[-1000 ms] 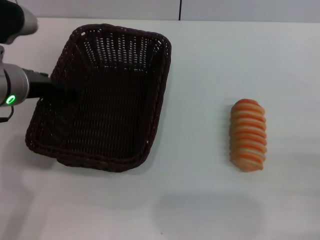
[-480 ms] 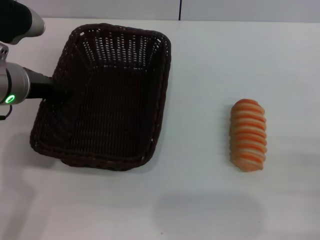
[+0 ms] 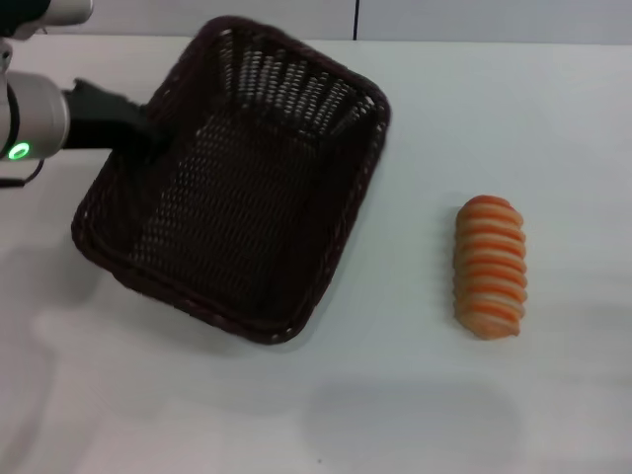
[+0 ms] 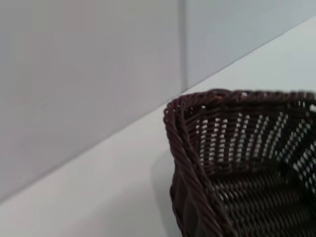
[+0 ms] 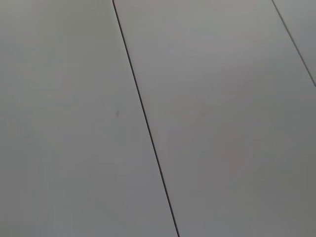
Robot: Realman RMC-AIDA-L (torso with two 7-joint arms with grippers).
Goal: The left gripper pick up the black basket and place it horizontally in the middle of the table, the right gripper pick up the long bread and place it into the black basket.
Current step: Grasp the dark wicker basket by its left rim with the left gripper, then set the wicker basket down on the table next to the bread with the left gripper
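The black basket [image 3: 237, 183] is a large dark woven basket, held off the table and turned at an angle in the left half of the head view. My left gripper [image 3: 138, 128], on the silver arm with the green light, is shut on the basket's left rim. The basket's braided rim [image 4: 190, 148] also shows close up in the left wrist view. The long bread [image 3: 490, 265], tan with orange stripes, lies alone on the white table [image 3: 415, 395] at the right. My right gripper is out of view; its wrist view shows only a grey panelled wall.
A grey wall [image 3: 355, 18] runs along the table's far edge. The basket throws a shadow on the table under its left side.
My left gripper has risen and moved back with the basket. The basket has lifted and swung clockwise, its far end now pointing away and slightly right. The bread has not moved.
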